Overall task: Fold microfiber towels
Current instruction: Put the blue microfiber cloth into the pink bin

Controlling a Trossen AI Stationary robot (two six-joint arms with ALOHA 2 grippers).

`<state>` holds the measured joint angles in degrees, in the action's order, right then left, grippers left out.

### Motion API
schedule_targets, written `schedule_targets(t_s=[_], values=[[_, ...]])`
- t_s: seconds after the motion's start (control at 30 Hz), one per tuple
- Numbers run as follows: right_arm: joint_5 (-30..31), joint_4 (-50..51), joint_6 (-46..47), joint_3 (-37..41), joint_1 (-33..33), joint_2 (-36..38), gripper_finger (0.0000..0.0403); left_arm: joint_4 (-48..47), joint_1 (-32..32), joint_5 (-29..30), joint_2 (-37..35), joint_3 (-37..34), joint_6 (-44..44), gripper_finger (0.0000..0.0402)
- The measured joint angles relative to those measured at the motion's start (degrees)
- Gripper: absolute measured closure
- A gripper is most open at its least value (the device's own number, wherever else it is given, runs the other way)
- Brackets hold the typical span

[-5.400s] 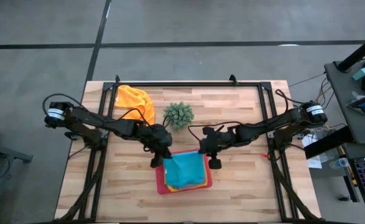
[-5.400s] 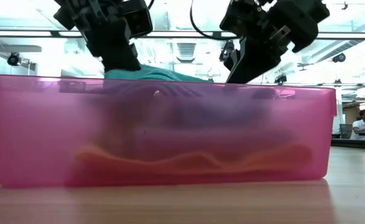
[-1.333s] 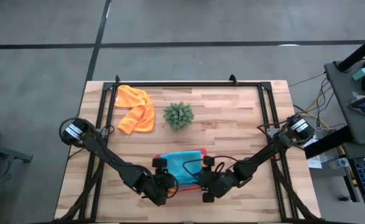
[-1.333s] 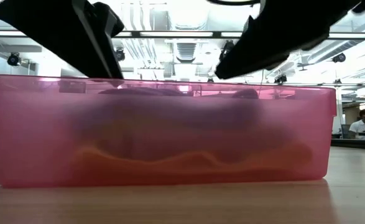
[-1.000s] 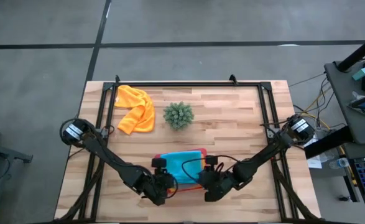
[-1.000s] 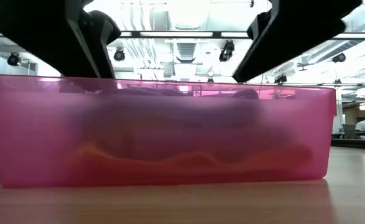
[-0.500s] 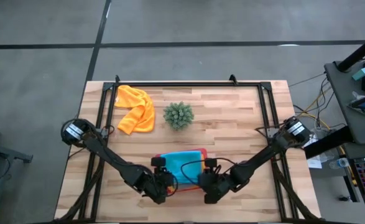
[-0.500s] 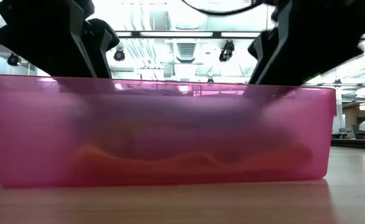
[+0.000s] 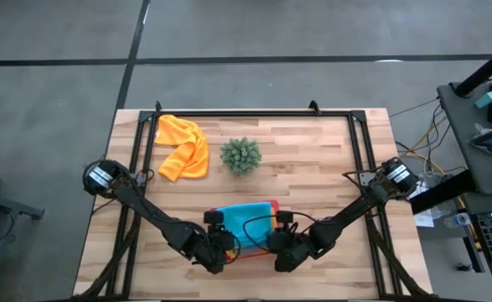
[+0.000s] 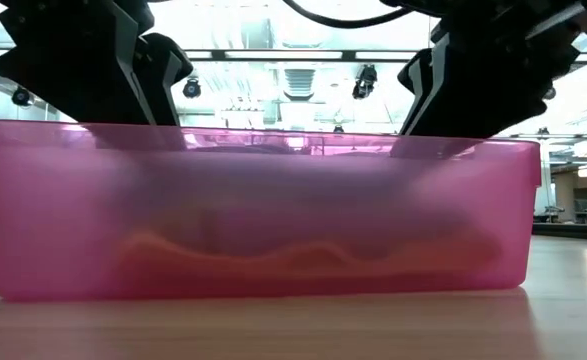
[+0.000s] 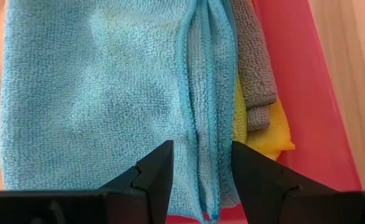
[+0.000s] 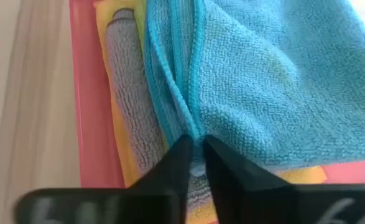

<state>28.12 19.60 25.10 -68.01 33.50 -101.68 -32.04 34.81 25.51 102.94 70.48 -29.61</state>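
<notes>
Both arms reach to the near end of the pink tray (image 9: 271, 204), one at each near corner. The right pincer (image 12: 194, 155) is clenched on a fold of the light blue towel (image 12: 275, 81), a ridge of its hemmed edge pinched between the two dark fingers. Beside that pincer, toward the tray wall, the grey towel (image 12: 129, 93) and the yellow towel (image 12: 123, 155) show as layers under the blue one. The left pincer (image 11: 202, 168) is released, its fingers standing apart either side of a doubled edge of the same light blue towel (image 11: 95, 93) without closing on it; just beyond that edge lie the grey towel (image 11: 254, 62) and a yellow corner, then the red-pink tray floor. From table height the tray (image 10: 253, 210) fills the view, with both arms dark above its rim. Well beyond both pincers, at the far left of the wooden surface (image 9: 313, 159), the orange towel (image 9: 183, 144) lies crumpled, with the small spiky green plant (image 9: 240, 155) just beside it.
</notes>
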Motion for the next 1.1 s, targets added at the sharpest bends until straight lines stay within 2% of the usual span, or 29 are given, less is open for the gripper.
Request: schedule_targets(t_s=[0.07, 0.27, 0.43, 0.57, 0.77, 0.9, 1.1], values=[[0.0, 0.9, -1.3, -0.2, 0.2, 0.2, 0.0387, 0.0, 0.0, 0.0, 0.0, 0.0, 0.3, 0.0259], [0.5, 7.5, -2.4, -3.4, 0.4, 1.9, 0.0393, 0.0, 0.0, -0.6, 0.0, 1.5, 3.2, 0.0259], [0.1, 15.0, -2.4, -7.4, 1.2, 2.1, 0.0394, 0.1, -0.1, -6.7, 0.0, 2.7, 6.1, 0.0259], [-4.7, 16.2, -1.3, -8.6, 1.6, 2.1, 0.0394, 0.0, -0.4, -8.1, 0.0, 2.4, 5.6, 0.0259], [-5.7, 14.4, -0.1, -8.5, 2.2, 2.1, 0.0393, 0.0, -0.4, -8.1, 0.0, 2.4, 6.0, 0.0259], [-7.1, 14.4, 0.5, -8.2, 2.1, 2.1, 0.0375, -0.1, -0.6, -8.0, 0.0, 2.4, 6.0, 0.0259], [-7.3, 15.2, 0.5, -9.0, 2.2, 2.1, 0.0322, -1.8, -0.6, -7.9, 0.0, 2.5, 6.2, 0.0259]])
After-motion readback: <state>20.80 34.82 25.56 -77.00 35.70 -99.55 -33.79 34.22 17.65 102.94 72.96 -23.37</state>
